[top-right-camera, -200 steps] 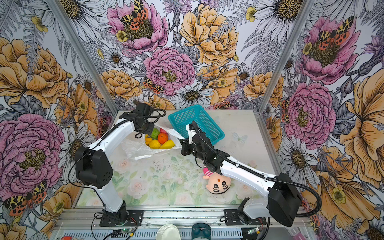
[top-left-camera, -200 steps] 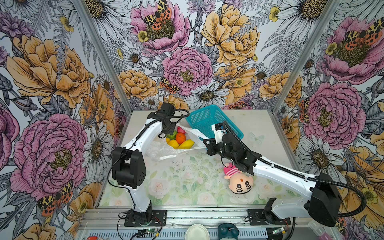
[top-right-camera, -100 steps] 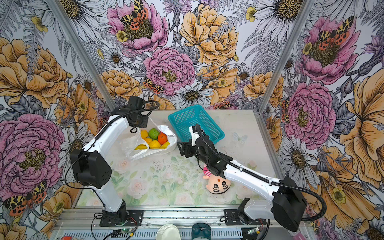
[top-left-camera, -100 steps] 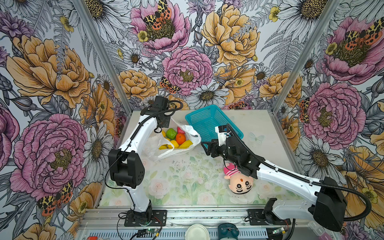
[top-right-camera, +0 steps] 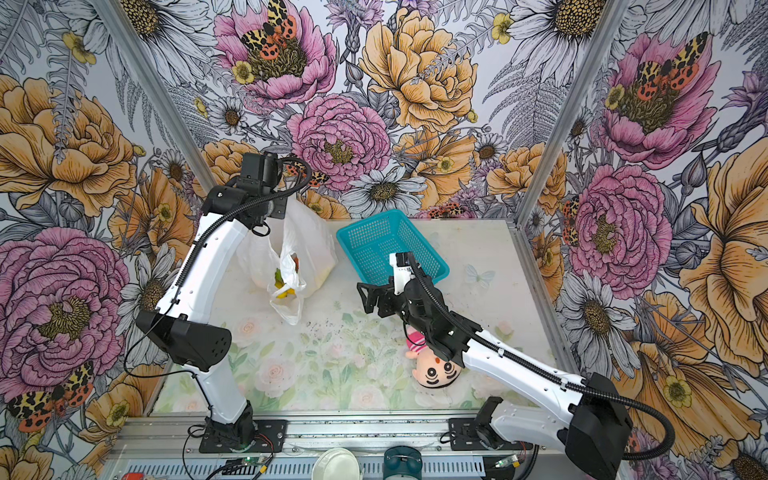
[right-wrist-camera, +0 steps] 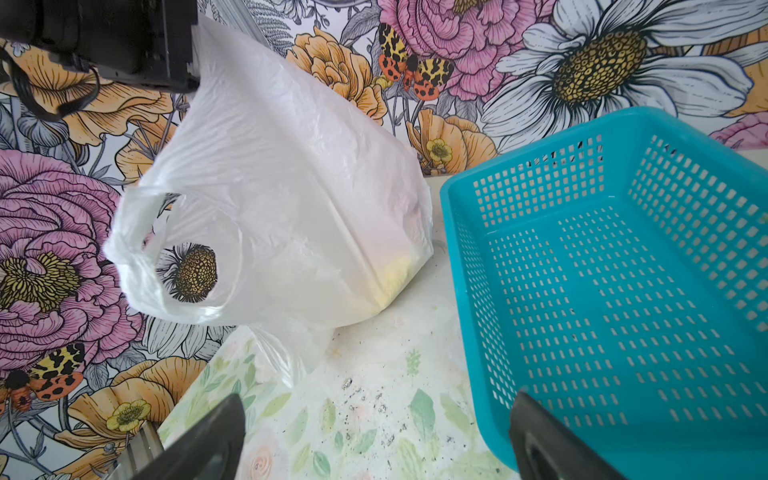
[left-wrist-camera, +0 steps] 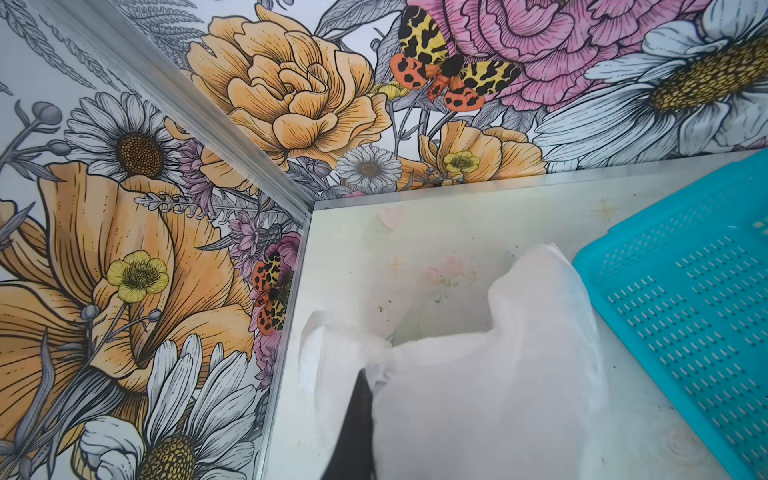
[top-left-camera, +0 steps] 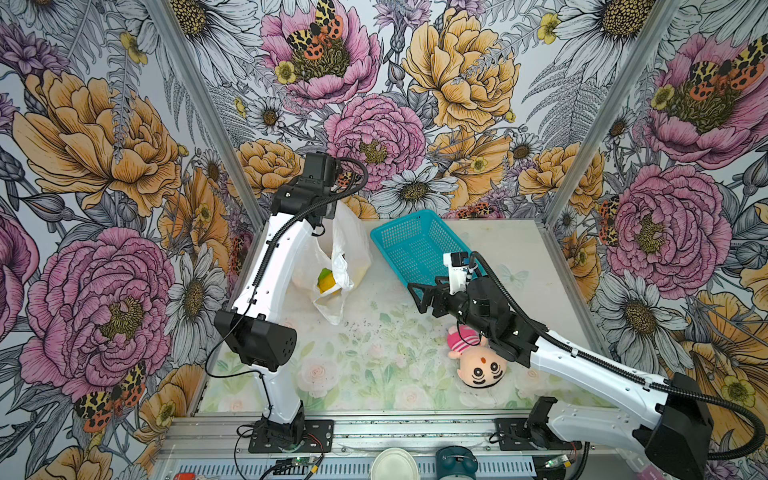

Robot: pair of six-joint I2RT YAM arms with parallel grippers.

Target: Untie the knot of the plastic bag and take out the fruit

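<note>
Fruit (top-left-camera: 325, 281) sits low inside the plastic bag (top-left-camera: 352, 245) (a green and yellow patch shows through the mouth in both top views, and a yellow tint shows through the plastic in the right wrist view). The bag hangs from the left gripper (right-wrist-camera: 189, 50), whose jaws are pinched tight on its top edge, high up by the back left corner of the table (top-left-camera: 374, 374). The bag's lower end sags onto the table, just beside the teal basket (top-left-camera: 399, 220). One handle loop (right-wrist-camera: 124, 235) droops open at the side, and a loose strip (top-left-camera: 332, 311) trails toward the front. The right gripper (right-wrist-camera: 374, 449) is spread wide with nothing between its fingers, hovering over the table between bag and basket, apart from both. A plush doll (top-left-camera: 478, 368) lies face up toward the front, well apart from the bag.
</note>
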